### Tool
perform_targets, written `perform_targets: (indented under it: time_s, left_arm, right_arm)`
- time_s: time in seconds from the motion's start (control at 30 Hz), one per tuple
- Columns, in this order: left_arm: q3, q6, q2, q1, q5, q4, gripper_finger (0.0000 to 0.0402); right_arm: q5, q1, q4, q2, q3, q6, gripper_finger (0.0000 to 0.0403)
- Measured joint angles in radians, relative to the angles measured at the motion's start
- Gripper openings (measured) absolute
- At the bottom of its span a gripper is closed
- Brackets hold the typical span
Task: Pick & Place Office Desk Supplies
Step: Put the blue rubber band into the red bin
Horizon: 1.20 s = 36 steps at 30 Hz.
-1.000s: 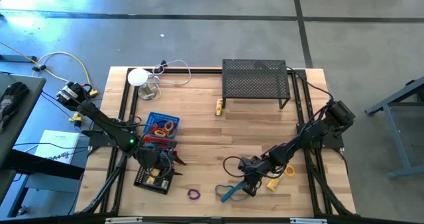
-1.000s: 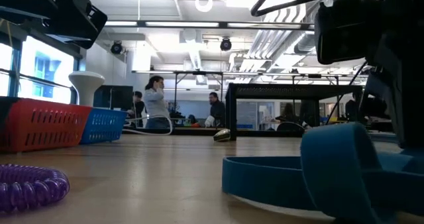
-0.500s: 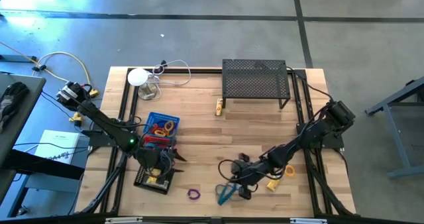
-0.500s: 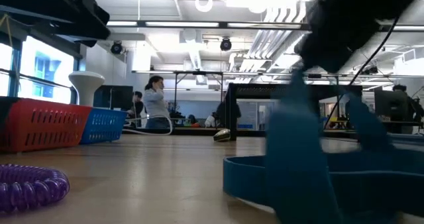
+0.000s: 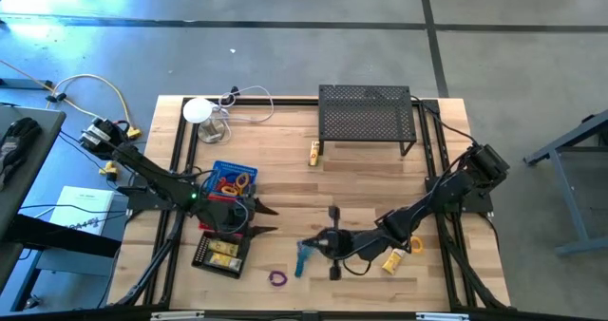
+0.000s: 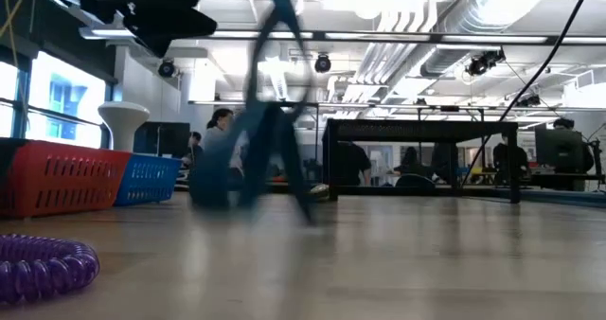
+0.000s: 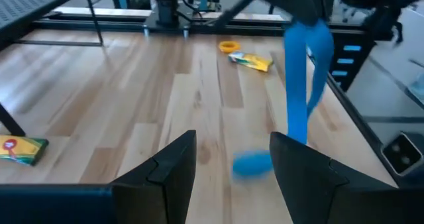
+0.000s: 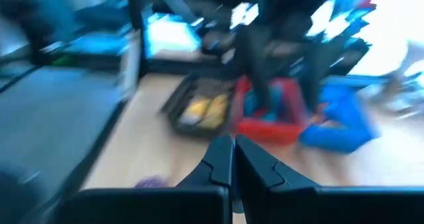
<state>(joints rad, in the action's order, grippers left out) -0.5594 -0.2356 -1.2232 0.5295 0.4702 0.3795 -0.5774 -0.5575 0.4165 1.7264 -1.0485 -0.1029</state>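
Blue elastic is the worry at this moment: the blue elastic loop (image 5: 303,257) dangles long and thin from the right claw (image 5: 316,244), whose fingers are pressed together on its upper end, and it hangs clear of the surface (image 5: 285,188) in the left wrist view. In my judgement a swinging band held by so little can slip free, or catch on a basket rim when it is lowered.

Going left to right in the high view: the left claw (image 5: 269,218) hovers over the black tray (image 5: 219,254), the red basket (image 5: 217,207) and the blue basket (image 5: 231,179), fingers apart and nothing between them. It sits right where the loop seems headed, so the two arms could crowd each other; that is a guess. Next comes the purple ring (image 5: 277,279), lying loose on the wood near the front edge, just left of and below the hanging loop. The loop itself drops from the right claw's tip toward the surface, between the tray and that arm. Farther right, a yellow tube (image 5: 390,261) and an orange ring (image 5: 415,245) lie beside the right arm, well apart from its claw. A second yellow tube (image 5: 313,152) rests near the mesh shelf (image 5: 366,114)
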Motion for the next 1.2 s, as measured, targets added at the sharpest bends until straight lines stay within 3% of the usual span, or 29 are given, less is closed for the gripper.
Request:
perform_targets:
  time_s: [0.13,0.17,0.3,0.33,0.47,0.6,0.73,0.93,1.07,1.2]
  left_arm:
    - [0.000,0.000,0.000,-0.019,0.000,0.003,0.0184]
    - [0.000,-0.001,0.000,-0.021,-0.001,0.003,0.0184]
    - [0.000,-0.002,-0.006,-0.023,-0.002,0.004,0.0184]
    - [0.000,-0.001,-0.012,-0.023,-0.001,0.003,0.0184]
    - [0.000,-0.001,-0.047,-0.026,-0.002,0.016,0.0184]
    - [0.000,-0.001,-0.096,-0.025,-0.003,0.038,0.0184]
    - [0.000,0.000,-0.142,-0.025,-0.003,0.061,0.0184]
    - [0.000,0.003,-0.163,-0.025,-0.002,0.081,0.0184]
    - [0.000,0.029,-0.159,-0.025,0.001,0.090,0.0184]
    - [0.000,0.038,-0.159,-0.025,0.003,0.091,0.0184]
  right_arm:
    - [-0.290,-0.020,0.059,0.000,0.000,0.063,0.0004]
    - [-0.309,-0.023,0.053,0.000,0.000,0.065,0.0004]
    - [-0.078,-0.024,0.043,0.000,0.000,0.074,0.0004]
    - [-0.072,-0.025,0.044,0.000,0.000,0.071,0.0004]
    - [-0.225,-0.030,-0.023,0.000,0.001,0.014,0.0004]
    - [-0.188,-0.032,-0.023,0.000,0.001,0.010,0.0004]
    - [-0.388,-0.031,-0.054,0.000,0.001,-0.013,0.0004]
    - [-0.213,-0.037,0.130,0.000,0.001,0.153,0.0004]
    - [-0.220,-0.052,0.240,-0.013,0.001,0.277,0.0004]
    - [-0.233,-0.065,0.230,-0.033,0.000,0.288,0.0004]
